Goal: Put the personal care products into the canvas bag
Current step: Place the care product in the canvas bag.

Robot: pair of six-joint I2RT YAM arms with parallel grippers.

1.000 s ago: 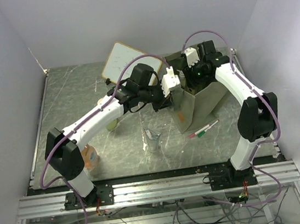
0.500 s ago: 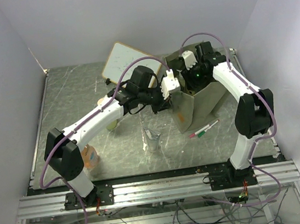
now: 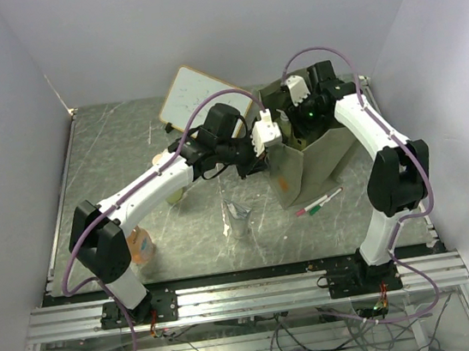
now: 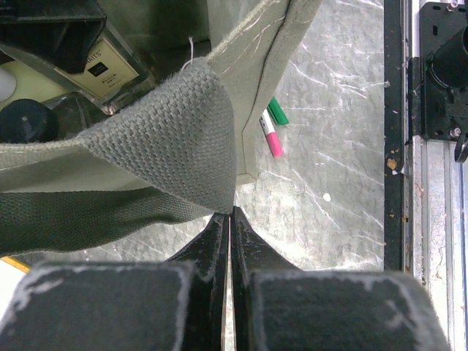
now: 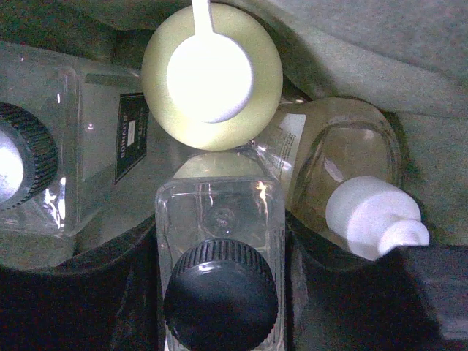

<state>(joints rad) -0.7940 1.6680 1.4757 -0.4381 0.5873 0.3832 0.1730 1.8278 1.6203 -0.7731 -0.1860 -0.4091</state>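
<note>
Reaching down inside the canvas bag (image 3: 318, 151), the right tool (image 5: 219, 311) is seen with its jaws set close on either side of a clear square glass bottle (image 5: 218, 212) with a black cap; whether the glass is gripped or merely flanked cannot be told. Packed against that bottle inside the bag are the yellow-green pump bottle (image 5: 212, 73), a second clear square bottle (image 5: 73, 157) and an amber-tinted bottle (image 5: 344, 168) with a white cap. At the bag's rim the left tool (image 4: 231, 219) is closed to a hairline slit where a fold of woven cloth meets its tips, so the mouth is judged to be held open by it. Outside the bag, on the tabletop (image 3: 110, 149), a clear pouch (image 3: 238, 218) lies near its front, and an orange-pink bottle (image 3: 140, 244) well apart from it. The glass bottles are judged rigid, slick, fairly heavy and breakable: they are best taken across the flat walls below the cap and set down gently, not dropped onto other glass. The pouch is judged light and soft, best pinched at its upper edge. The bag's limp cloth would probably sag if its rim were released.
</note>
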